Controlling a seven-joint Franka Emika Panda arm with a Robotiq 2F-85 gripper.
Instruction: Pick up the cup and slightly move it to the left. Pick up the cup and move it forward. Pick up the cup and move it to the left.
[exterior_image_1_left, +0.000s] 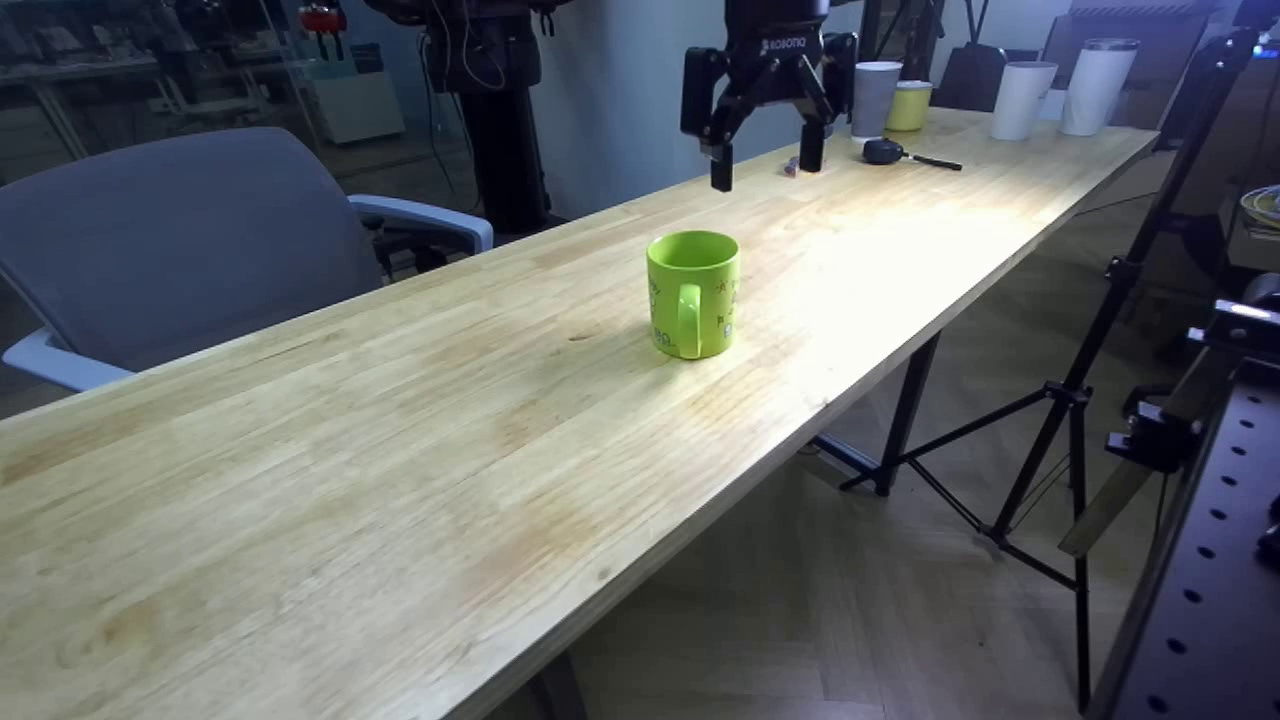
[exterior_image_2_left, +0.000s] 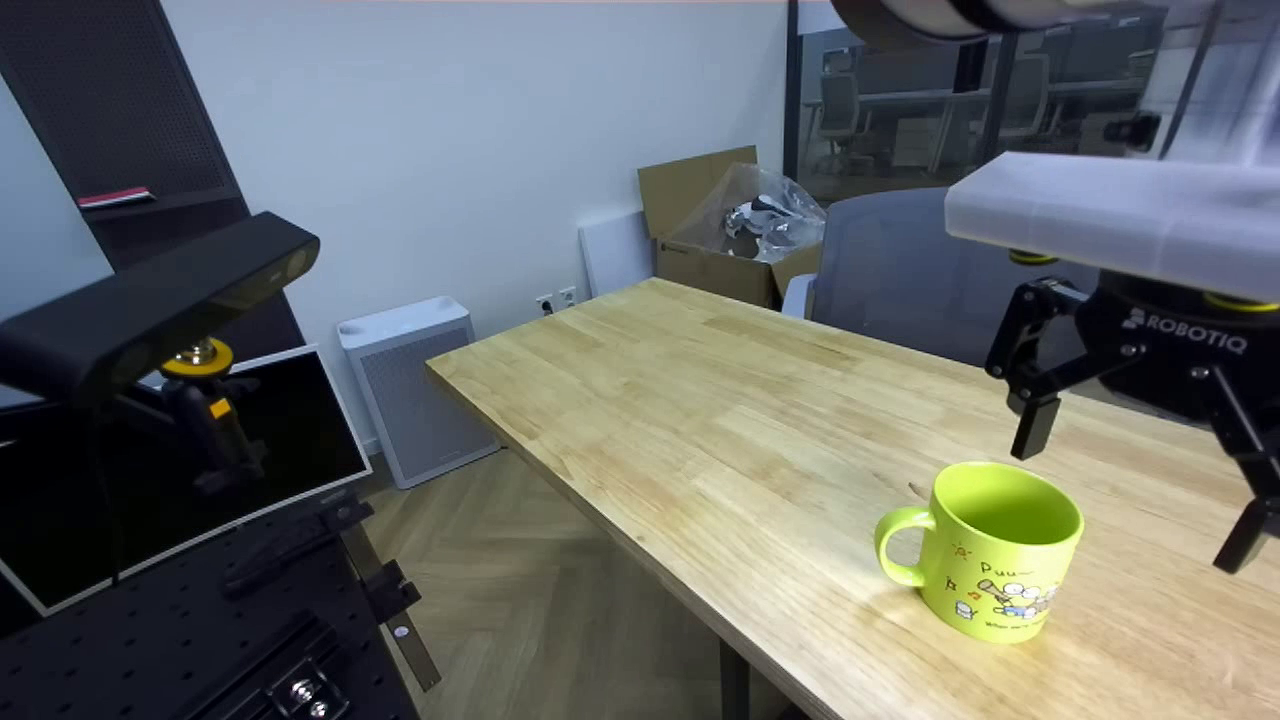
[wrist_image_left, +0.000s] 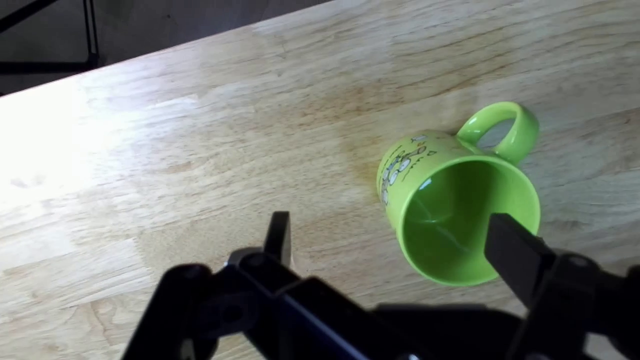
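In an exterior view, the green cup (exterior_image_1_left: 694, 297) stands upright on the bench (exterior_image_1_left: 350, 480), its handle (exterior_image_1_left: 689, 322) toward six o'clock. A bit farther, at one o'clock from it, the gripper (exterior_image_1_left: 766, 160) hangs above the bench, its fingers (exterior_image_1_left: 722, 172) spread widely. Much farther, near two o'clock, stand two white cups (exterior_image_1_left: 1024, 100).

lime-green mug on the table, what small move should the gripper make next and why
Probably a small sideways shift to centre the open gripper over the lime-green mug: in the wrist view one fingertip overlaps the mug's opening while the other stands clear.
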